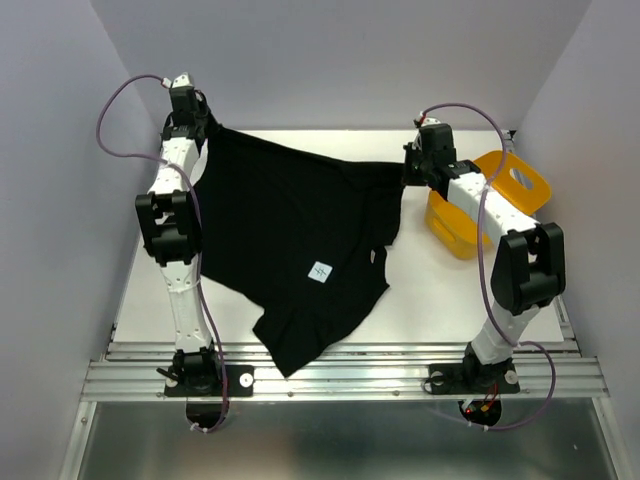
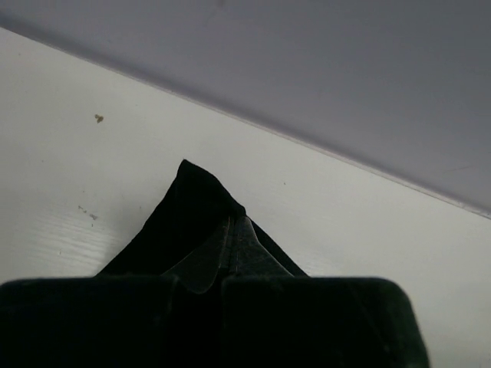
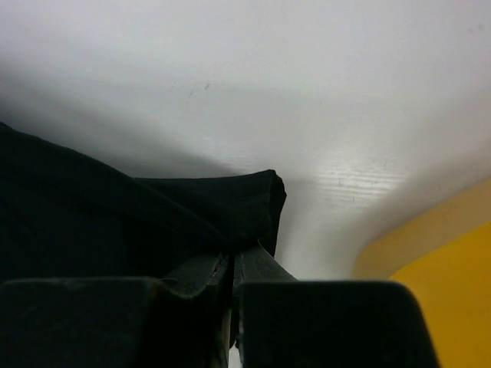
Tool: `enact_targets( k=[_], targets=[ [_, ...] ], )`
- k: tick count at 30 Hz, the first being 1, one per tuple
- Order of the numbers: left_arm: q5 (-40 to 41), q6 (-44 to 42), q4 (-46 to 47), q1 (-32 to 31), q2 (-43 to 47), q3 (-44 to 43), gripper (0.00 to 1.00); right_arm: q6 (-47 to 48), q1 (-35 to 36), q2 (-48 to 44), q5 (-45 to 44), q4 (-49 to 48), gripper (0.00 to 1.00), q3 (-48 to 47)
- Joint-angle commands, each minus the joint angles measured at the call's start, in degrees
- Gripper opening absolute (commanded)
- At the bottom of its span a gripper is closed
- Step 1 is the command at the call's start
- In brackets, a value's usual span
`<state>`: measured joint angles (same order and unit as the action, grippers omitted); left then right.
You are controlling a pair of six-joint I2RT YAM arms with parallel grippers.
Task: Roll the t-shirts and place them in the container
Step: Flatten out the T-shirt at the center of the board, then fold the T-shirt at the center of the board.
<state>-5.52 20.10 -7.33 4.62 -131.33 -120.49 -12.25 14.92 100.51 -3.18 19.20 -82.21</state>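
Top external view: a black t-shirt point(image 1: 290, 240) stretches over the white surface point(image 1: 440, 300), its low end lying at the near edge. Farther back, the left hand point(image 1: 203, 127) and right hand point(image 1: 406, 172) each pinch a raised corner. A yellow tub point(image 1: 455, 230) sits beside the right hand.

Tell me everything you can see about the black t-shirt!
The t-shirt is plain black, soft-looking cloth with a small white label showing. It lies spread and wrinkled across the white table, its near end reaching past the front edge. The left gripper pinches one far corner and the right gripper the other, both shut on the cloth. It is apart from the yellow tub.
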Motion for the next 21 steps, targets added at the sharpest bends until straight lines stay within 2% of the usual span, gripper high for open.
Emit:
enact_targets(
  k=[1,3,10,16,21],
  targets=[
    [1.9,-2.6,-3.1,-0.1,-3.5,-9.8,0.0,0.8,-1.8,3.3,-1.7,-3.0,0.01,-5.7],
    [1.6,-2.7,-3.6,-0.1,-5.4,-12.7,0.0,1.0,-1.8,4.8,-1.4,-3.0,0.01,-7.8],
    [0.9,-4.3,-3.7,-0.1,-7.0,-14.3,0.0,-0.7,-2.3,3.6,2.6,-1.2,0.01,-7.7],
    [1.1,-6.2,-5.0,-0.1,-5.9,-13.2,0.0,-10.0,-2.3,0.4,10.0,5.0,0.01,-4.4],
    [2.1,-6.8,-4.3,0.1,-4.2,-9.6,0.0,-18.5,-1.3,-3.6,12.8,3.4,0.01,4.6]
  ],
)
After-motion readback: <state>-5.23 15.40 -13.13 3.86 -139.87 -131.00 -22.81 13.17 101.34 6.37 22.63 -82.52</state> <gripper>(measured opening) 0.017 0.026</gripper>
